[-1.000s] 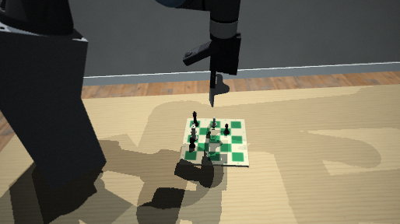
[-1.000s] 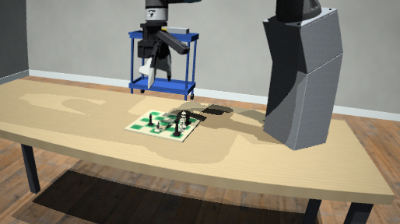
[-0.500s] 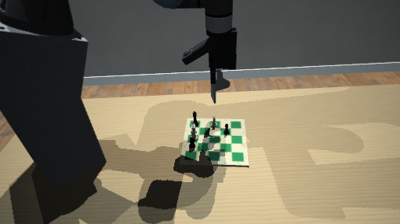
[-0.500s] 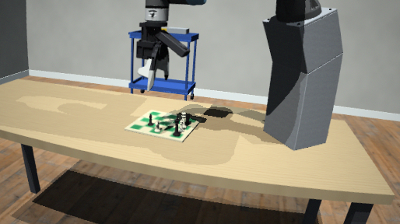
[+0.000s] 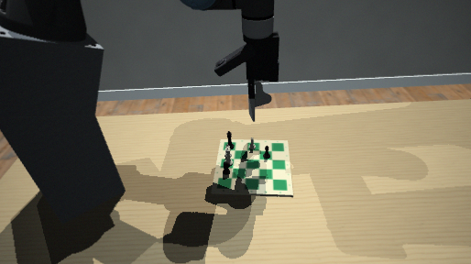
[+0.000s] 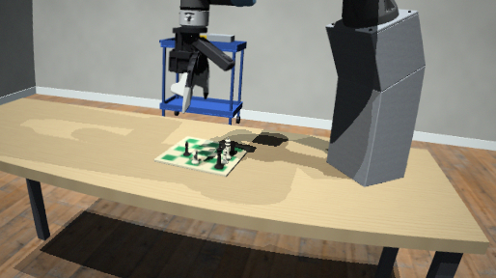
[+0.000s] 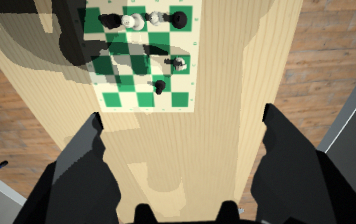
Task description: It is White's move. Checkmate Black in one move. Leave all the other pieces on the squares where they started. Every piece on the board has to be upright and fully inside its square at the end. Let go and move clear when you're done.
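Pedestal (image 5: 50,106) at left: dark, faceted, matte. Board (image 5: 279,170) at lower centre on pale wood-grain table (image 5: 366,225): green and cream squares, small turned black and white pieces standing upright. Gripper (image 5: 252,106) high above at upper centre, fingers spread wide, empty. Mating move apparently not yet begun; everything left.

The gripper (image 5: 251,106) hangs open and empty above the far edge of the chessboard (image 5: 280,163) — well clear of its pieces.
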`<state>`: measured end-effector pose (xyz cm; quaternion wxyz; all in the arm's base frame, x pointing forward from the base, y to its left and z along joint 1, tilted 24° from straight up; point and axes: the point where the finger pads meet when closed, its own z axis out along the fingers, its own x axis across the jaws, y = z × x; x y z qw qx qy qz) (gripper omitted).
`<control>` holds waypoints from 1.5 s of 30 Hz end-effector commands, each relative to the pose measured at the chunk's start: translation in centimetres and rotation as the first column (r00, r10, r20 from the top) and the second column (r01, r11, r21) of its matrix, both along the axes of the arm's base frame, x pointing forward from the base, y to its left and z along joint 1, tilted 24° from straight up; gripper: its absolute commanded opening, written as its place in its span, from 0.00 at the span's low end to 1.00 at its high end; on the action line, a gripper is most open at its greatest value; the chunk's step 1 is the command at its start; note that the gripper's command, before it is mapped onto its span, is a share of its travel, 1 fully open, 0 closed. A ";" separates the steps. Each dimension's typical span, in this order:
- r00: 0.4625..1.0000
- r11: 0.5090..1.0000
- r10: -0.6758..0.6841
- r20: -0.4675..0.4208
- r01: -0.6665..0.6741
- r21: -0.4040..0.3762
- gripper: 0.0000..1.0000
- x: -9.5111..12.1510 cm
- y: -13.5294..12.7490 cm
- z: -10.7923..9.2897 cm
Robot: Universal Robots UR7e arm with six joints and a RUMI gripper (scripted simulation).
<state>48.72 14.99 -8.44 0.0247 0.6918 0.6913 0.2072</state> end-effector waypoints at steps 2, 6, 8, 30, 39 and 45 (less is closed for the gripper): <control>1.000 1.000 -0.015 -0.007 0.015 0.005 1.00 -0.1 0.0 -0.2; 0.998 0.998 -0.053 -0.018 0.054 0.018 1.00 -0.1 0.1 -0.3; 0.998 0.998 -0.053 -0.018 0.054 0.018 1.00 -0.1 0.1 -0.3; 0.779 0.770 -0.579 -0.239 0.619 0.152 1.00 0.3 0.9 -2.1; 0.514 0.494 -0.766 -0.386 0.855 0.157 1.00 0.7 1.1 -3.1; 0.373 0.348 -0.813 -0.446 0.927 0.141 1.00 0.9 1.2 -3.5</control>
